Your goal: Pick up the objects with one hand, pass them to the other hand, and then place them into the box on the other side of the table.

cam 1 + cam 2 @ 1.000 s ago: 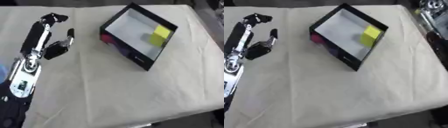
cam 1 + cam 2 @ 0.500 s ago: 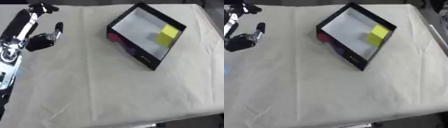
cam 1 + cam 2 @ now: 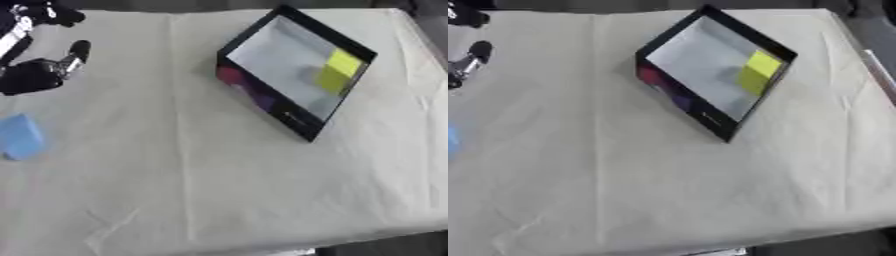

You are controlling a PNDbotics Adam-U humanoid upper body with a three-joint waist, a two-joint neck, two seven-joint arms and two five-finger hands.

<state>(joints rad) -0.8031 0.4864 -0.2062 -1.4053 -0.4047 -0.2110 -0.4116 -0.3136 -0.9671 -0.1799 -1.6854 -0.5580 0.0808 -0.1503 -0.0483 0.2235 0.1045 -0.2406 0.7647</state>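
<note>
A black box (image 3: 262, 102) with a pale inside sits at the upper right of the table, turned at an angle. A yellow block (image 3: 338, 71) lies inside it near the far wall. A light blue object (image 3: 19, 136) lies on the cloth at the left edge. My left hand (image 3: 31, 75) shows at the upper left corner, above the blue object and apart from it. Its fingers are relaxed, its thumb (image 3: 75, 52) sticks out, and it holds nothing. My right hand shows in neither view.
A cream cloth (image 3: 227, 190) with creases covers the whole table. The table's front edge runs along the bottom, and its right edge drops to a dark floor.
My left arm has drawn back to the left and up, leaving only the hand in view. The blue object at the left edge has come into sight. The picture has shifted slightly.
</note>
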